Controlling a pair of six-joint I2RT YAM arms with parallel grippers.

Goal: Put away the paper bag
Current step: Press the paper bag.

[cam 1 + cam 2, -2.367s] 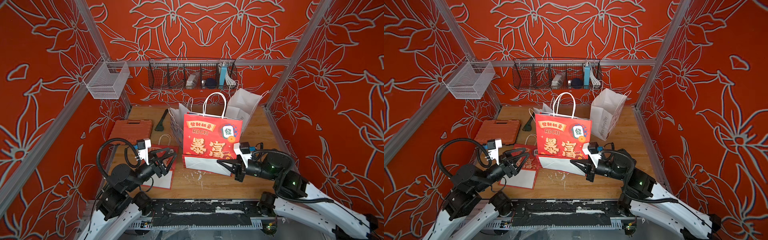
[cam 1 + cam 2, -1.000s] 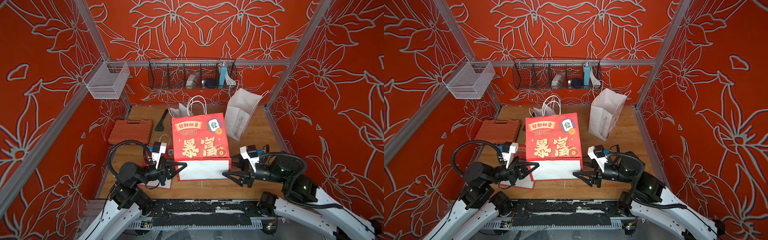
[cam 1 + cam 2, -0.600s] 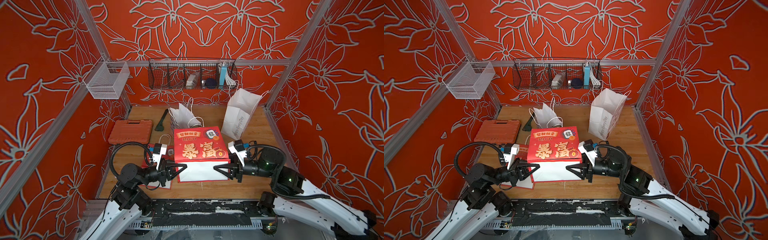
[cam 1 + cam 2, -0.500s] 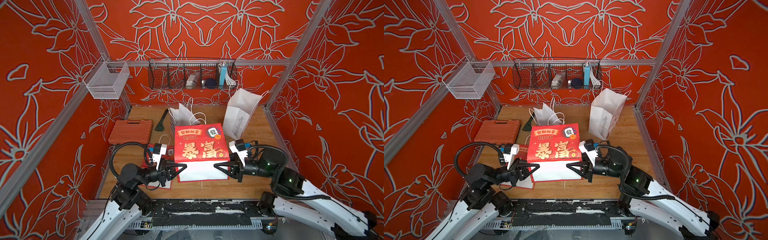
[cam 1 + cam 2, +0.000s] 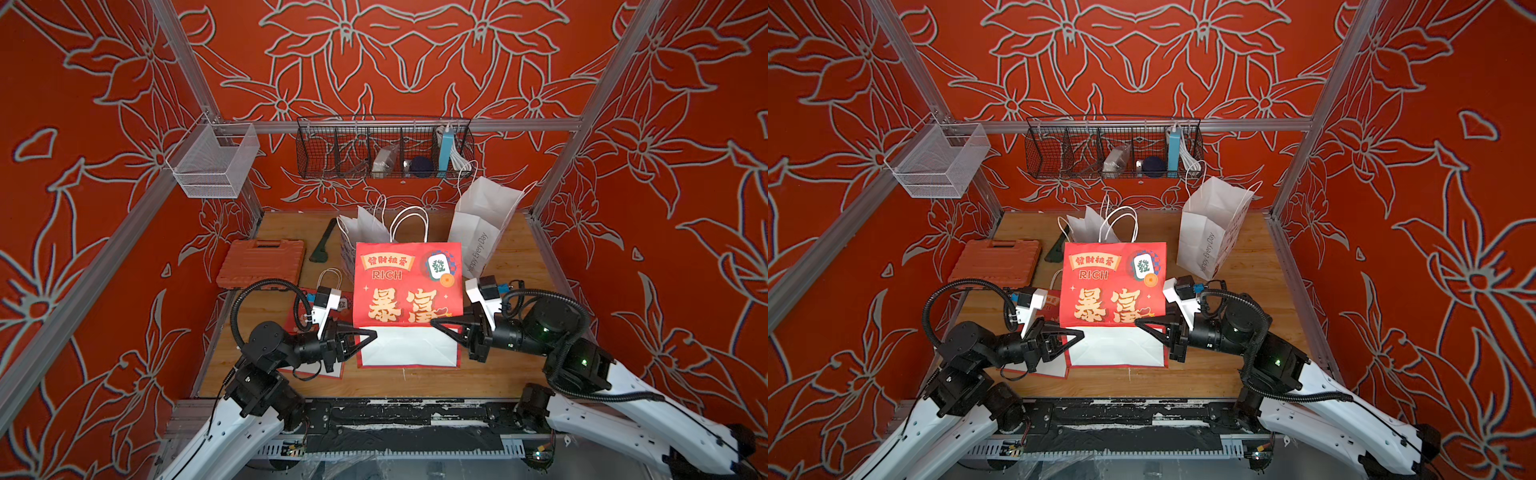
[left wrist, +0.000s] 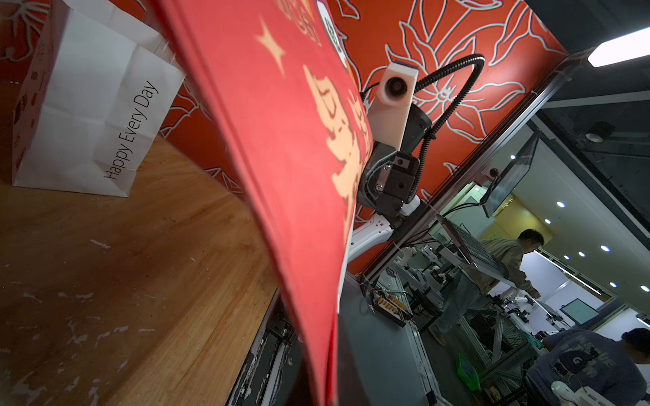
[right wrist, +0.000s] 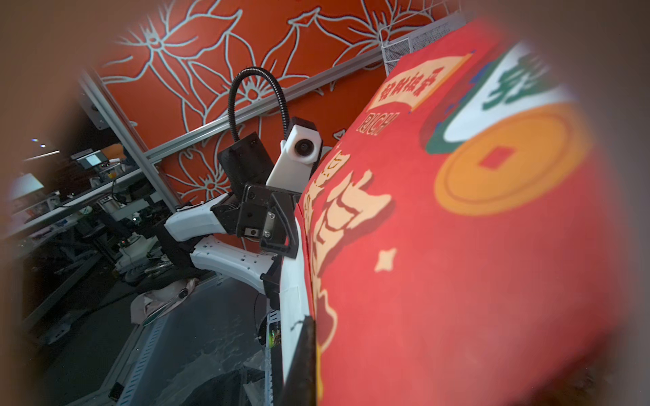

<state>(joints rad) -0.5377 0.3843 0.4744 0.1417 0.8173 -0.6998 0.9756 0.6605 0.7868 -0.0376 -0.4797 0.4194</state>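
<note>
The paper bag (image 5: pixel 407 282) (image 5: pixel 1113 286) is red with gold characters and the word RICH. It leans back above the wooden table (image 5: pixel 515 257), with its white bottom panel (image 5: pixel 409 345) turned toward the front. My left gripper (image 5: pixel 372 332) (image 5: pixel 1079 332) is shut on the bag's lower left edge. My right gripper (image 5: pixel 434 322) (image 5: pixel 1139 322) is shut on its lower right edge. In the left wrist view the red bag (image 6: pixel 281 140) fills the middle and hides the jaws. In the right wrist view the bag (image 7: pixel 457 246) lies against a dark finger (image 7: pixel 304 351).
A white bag printed Happy Every Day (image 5: pixel 482 232) (image 6: pixel 91 105) stands back right. Another white bag (image 5: pixel 361 232) stands behind the red one. An orange tool case (image 5: pixel 259 266) lies at left. A black wire basket (image 5: pixel 382 149) and a white mesh basket (image 5: pixel 212 160) hang on the walls.
My right gripper was already shut on the bag's lower right edge. The bag dipped low, then tilted back up. The left gripper has shut on the bag.
</note>
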